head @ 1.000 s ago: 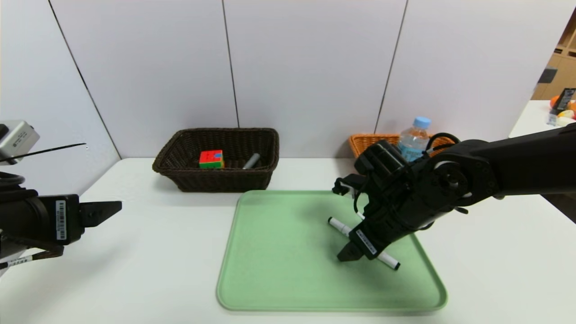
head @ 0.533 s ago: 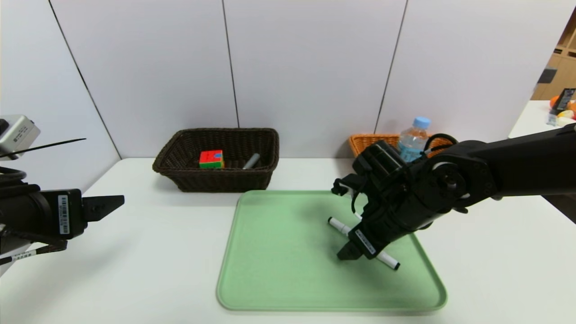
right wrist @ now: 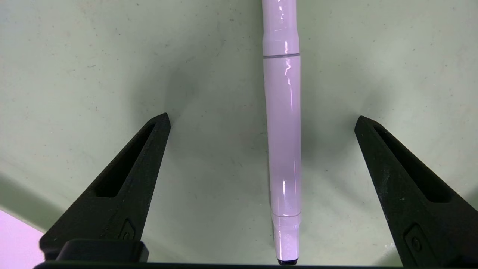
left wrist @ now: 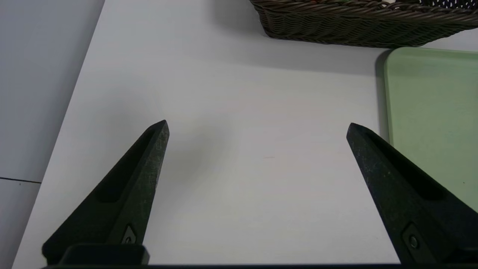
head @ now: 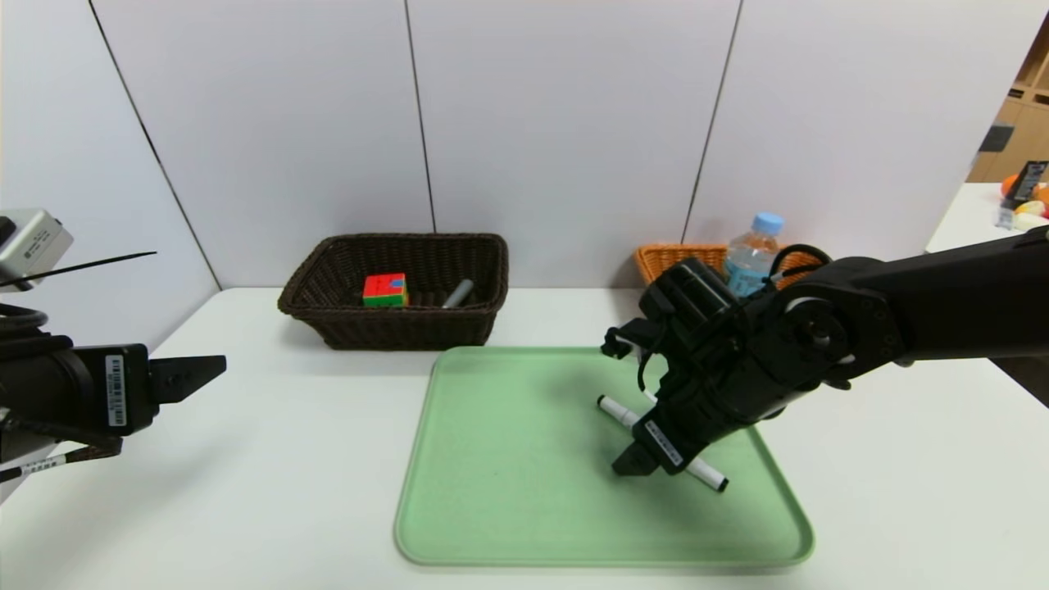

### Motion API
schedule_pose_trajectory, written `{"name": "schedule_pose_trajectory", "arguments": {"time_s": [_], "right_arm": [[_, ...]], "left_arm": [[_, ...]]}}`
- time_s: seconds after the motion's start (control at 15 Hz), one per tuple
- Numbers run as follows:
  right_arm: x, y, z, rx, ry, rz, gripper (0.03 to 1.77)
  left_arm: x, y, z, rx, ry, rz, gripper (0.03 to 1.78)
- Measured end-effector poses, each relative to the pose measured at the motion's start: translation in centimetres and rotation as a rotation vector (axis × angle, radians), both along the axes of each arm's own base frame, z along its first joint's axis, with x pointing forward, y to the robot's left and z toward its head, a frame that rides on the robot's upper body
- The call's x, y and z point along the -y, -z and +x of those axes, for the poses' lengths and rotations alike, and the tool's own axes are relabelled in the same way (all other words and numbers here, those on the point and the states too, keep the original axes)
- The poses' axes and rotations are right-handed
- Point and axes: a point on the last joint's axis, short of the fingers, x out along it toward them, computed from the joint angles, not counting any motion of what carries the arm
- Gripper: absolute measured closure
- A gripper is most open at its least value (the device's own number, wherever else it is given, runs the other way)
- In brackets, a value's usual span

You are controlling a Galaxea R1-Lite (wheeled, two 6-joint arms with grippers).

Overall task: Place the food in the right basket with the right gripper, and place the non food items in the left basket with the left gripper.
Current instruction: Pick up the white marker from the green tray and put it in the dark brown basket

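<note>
Pale grey wall panels back a white table (head: 270,459), and in the middle of it lies a light green tray (head: 508,492). Behind the tray's left corner stands the left basket (head: 393,324), dark brown wicker, with a multicoloured puzzle cube (head: 385,290) inside and a grey handle (head: 458,293) beside the cube; whatever that handle belongs to is mostly hidden behind the basket's rim. At the far right, against the wall, the orange-tan right basket (head: 665,259) shows only in part behind the right arm. The water bottle (head: 752,250) with its light blue cap stands upright there, apparently inside that basket, though the arm covers its base.

The right end effector (head: 647,459) points steeply down over the right half of the tray, directly above the white marker (right wrist: 282,149). Its jaws are spread wide, one on each side of the marker's barrel, and neither touches it. The marker lies flat on the tray, slanting from the tray's middle towards the near right, black tip at the nearer end.

The left end effector (left wrist: 257,149) hangs above bare table at the far left, well apart from the tray, with its jaws equally wide and nothing between them.
</note>
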Motion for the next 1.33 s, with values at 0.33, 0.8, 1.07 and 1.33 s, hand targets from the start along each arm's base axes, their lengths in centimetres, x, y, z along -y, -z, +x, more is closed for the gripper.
{"name": "schedule_pose_trajectory", "arguments": {"time_s": [0.33,0.8,1.07,1.33], "right_arm": [[-0.01,0.29,0.02,-0.001,0.004,-0.017,0.10],[0.02,0.63,0.00,-0.013,0.005,-0.025,0.10],[0.01,0.85,0.03,-0.021,0.004,-0.025,0.10],[0.01,0.90,0.04,-0.025,0.003,-0.023,0.10]], "left_arm": [[0.00,-0.05,0.00,0.002,0.000,0.000,0.12],[0.02,-0.15,0.05,0.005,0.000,-0.001,0.12],[0.04,-0.21,0.14,0.006,0.001,0.000,0.12],[0.08,-0.24,0.23,0.007,0.001,-0.001,0.12]]}}
